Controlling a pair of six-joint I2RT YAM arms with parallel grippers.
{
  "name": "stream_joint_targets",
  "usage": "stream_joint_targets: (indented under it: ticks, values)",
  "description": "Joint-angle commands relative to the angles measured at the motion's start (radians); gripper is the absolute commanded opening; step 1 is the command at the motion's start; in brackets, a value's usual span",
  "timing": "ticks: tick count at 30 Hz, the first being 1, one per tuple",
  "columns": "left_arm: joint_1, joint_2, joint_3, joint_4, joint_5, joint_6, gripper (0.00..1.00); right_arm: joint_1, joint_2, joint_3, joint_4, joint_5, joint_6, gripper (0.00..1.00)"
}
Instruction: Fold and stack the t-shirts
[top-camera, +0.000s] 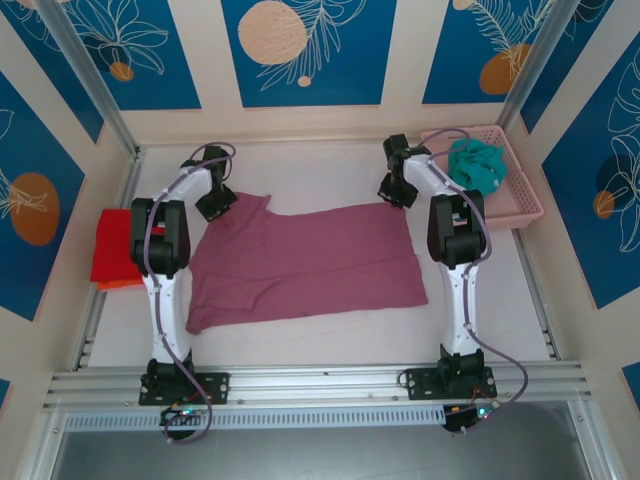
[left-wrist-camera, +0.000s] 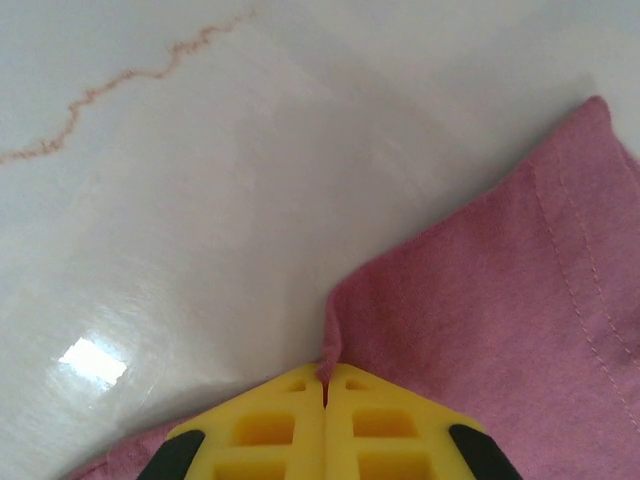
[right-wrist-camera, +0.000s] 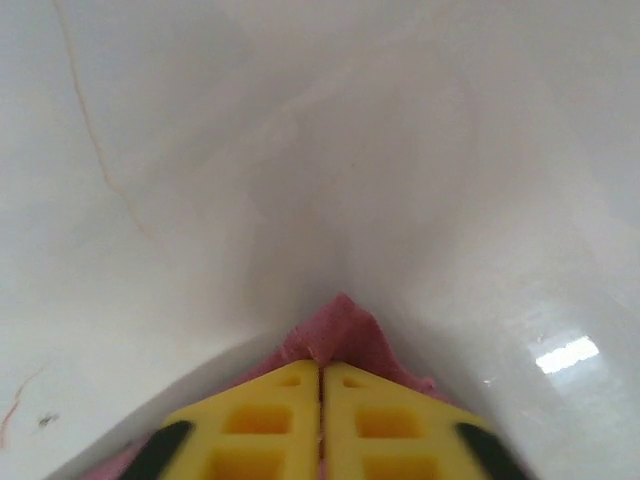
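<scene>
The mauve-pink t-shirt lies spread flat across the middle of the white table. My left gripper is at its far left corner. In the left wrist view the left gripper has its yellow fingers shut on a pinched fold of that t-shirt. My right gripper is at the far right corner. Seen from the right wrist, the right gripper is shut on a small peak of the t-shirt. The red t-shirt lies folded at the left edge. The teal t-shirt sits crumpled in the basket.
A pink plastic lattice basket stands at the back right, close to the right arm. Metal frame rails run along the sides and the near edge. Patterned walls close in the back and sides.
</scene>
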Motion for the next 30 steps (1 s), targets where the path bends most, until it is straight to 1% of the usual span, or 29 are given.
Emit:
stream_joint_targets:
  ticks: [1, 2, 3, 13, 17, 20, 26, 27, 28, 30]
  values:
    - [0.007, -0.016, -0.025, -0.038, 0.047, 0.019, 0.00, -0.003, -0.067, -0.001, -0.001, 0.000, 0.008, 0.39]
    - [0.007, -0.016, -0.025, -0.037, 0.051, 0.019, 0.00, -0.002, -0.062, 0.006, -0.003, 0.007, 0.004, 0.43]
    - [0.007, -0.015, -0.025, -0.037, 0.053, 0.017, 0.00, -0.001, -0.053, 0.014, -0.007, 0.010, 0.002, 0.43]
    - [0.007, -0.018, -0.038, -0.039, 0.051, 0.025, 0.00, -0.002, 0.067, 0.101, -0.048, 0.034, -0.009, 0.41]
    - [0.007, -0.021, -0.043, -0.037, 0.050, 0.025, 0.00, 0.002, 0.132, 0.170, -0.075, 0.043, -0.044, 0.40]
    - [0.007, -0.022, -0.049, -0.035, 0.050, 0.025, 0.00, 0.001, 0.182, 0.238, -0.135, 0.044, -0.055, 0.40]
    - [0.007, -0.031, -0.060, -0.029, 0.052, 0.025, 0.00, 0.006, 0.210, 0.248, -0.178, 0.024, -0.079, 0.40]
    - [0.007, -0.031, -0.061, -0.029, 0.052, 0.025, 0.00, 0.006, 0.218, 0.251, -0.189, 0.018, -0.082, 0.39]
    - [0.007, -0.032, -0.062, -0.029, 0.052, 0.025, 0.00, 0.007, 0.226, 0.266, -0.207, 0.021, -0.083, 0.34]
    - [0.007, -0.036, -0.064, -0.029, 0.050, 0.026, 0.00, 0.011, 0.234, 0.279, -0.229, 0.021, -0.089, 0.32]
